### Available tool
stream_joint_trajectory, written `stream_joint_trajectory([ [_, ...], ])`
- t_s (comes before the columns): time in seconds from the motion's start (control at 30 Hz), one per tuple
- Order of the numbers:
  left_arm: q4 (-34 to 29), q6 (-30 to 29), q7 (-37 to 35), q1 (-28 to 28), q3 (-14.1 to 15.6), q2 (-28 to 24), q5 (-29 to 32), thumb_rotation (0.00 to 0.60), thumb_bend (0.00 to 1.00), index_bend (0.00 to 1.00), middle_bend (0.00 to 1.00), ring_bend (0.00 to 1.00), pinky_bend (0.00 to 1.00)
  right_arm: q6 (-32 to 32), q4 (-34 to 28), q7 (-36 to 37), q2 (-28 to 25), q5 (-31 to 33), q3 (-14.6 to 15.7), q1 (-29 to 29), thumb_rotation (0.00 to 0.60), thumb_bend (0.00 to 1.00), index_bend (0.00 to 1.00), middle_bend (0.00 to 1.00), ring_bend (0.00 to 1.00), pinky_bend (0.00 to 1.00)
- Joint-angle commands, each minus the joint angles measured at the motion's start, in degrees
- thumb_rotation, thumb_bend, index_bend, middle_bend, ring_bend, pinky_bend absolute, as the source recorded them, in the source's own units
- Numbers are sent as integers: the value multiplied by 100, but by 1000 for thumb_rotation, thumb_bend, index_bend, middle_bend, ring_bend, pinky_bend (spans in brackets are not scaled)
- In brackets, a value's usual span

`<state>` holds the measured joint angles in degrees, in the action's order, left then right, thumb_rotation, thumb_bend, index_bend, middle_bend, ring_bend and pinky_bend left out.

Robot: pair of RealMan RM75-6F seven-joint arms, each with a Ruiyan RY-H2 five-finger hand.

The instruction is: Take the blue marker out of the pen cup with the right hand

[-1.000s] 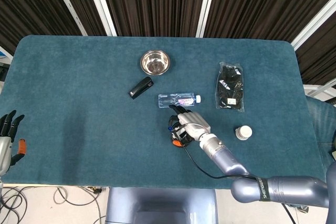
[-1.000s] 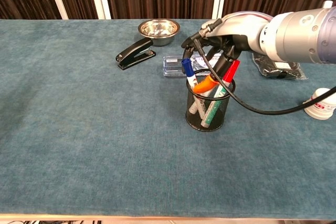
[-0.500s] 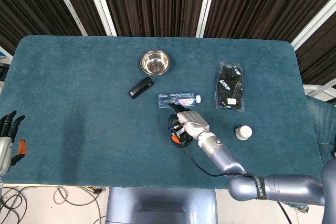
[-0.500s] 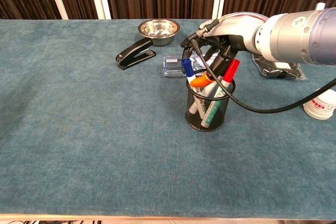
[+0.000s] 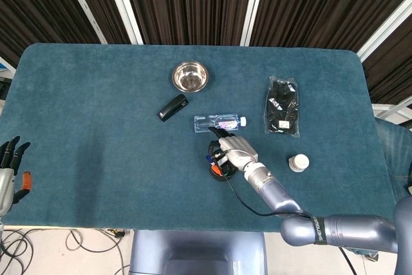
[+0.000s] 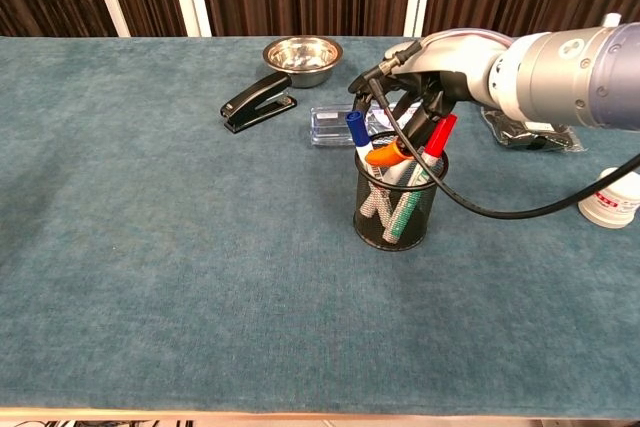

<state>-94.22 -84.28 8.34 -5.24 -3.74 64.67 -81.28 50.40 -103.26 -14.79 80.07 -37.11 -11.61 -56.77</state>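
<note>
Since the frame a second ago, the right hand has shifted only slightly above the pen cup; its orange thumb tip now lies flatter across the cup's mouth, and the other items lie where they did.

The blue marker stands in the left side of the black mesh cup, cap up, tilted a little left, with its cap and a short stretch of white barrel above the rim. A red marker leans on the right side. The right hand hovers over the cup's far edge, dark fingers curled downward near the blue cap. Whether they touch it cannot be told; nothing appears pinched. In the head view the hand covers most of the cup.

The marker is likely light, stiff and smooth plastic, so it may slip. The exposed cap and the barrel just under it look like the only place to pinch, then lift straight up to avoid tipping the light cup or dragging out its neighbours.

The left hand hovers at the table's near left edge, fingers spread, holding nothing.

Further back are a stapler, a steel bowl, a clear plastic bottle lying down, a black packet and a small white jar.
</note>
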Motion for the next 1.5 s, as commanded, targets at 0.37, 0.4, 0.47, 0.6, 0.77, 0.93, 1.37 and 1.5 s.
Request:
stream_joint_trajectory([
  [0.37, -7, 9, 13, -1, -3, -3, 22, 600, 587, 115, 0, 0, 0, 19, 12, 3, 39, 44, -47, -17, 600, 395, 509, 0, 0, 157],
  [0.4, -7, 11, 16, -1, -2, -3, 24, 600, 587, 115, 0, 0, 0, 20, 10, -2, 38, 50, -48, -20, 600, 395, 512, 0, 0, 157],
  [0.47, -10, 15, 20, -2, -2, -2, 29, 600, 588, 115, 0, 0, 0, 11, 7, -15, 38, 66, -46, -29, 600, 394, 514, 0, 0, 158],
  [0.6, -15, 10, 25, 0, -2, -3, 31, 600, 587, 115, 0, 0, 0, -6, 23, -25, 55, 104, -52, -48, 600, 398, 517, 0, 0, 158],
  [0.77, -19, 12, 24, -1, -5, -6, 37, 600, 588, 115, 0, 0, 0, -30, 46, -42, 67, 143, -49, -71, 600, 405, 526, 0, 0, 158],
  [0.93, -8, 10, 35, -4, -3, -9, 27, 600, 587, 115, 0, 0, 0, -29, 54, -52, 67, 168, -50, -81, 600, 418, 529, 0, 0, 157],
  [1.37, 2, 4, 40, -3, -2, -3, 25, 600, 588, 116, 0, 0, 0, -76, 46, -29, 34, 181, -45, -88, 600, 450, 560, 0, 0, 158],
  [1.5, -5, 10, 39, -5, -2, -5, 28, 600, 588, 116, 0, 0, 0, -88, 34, -17, 11, 192, -52, -90, 600, 453, 566, 0, 0, 157],
])
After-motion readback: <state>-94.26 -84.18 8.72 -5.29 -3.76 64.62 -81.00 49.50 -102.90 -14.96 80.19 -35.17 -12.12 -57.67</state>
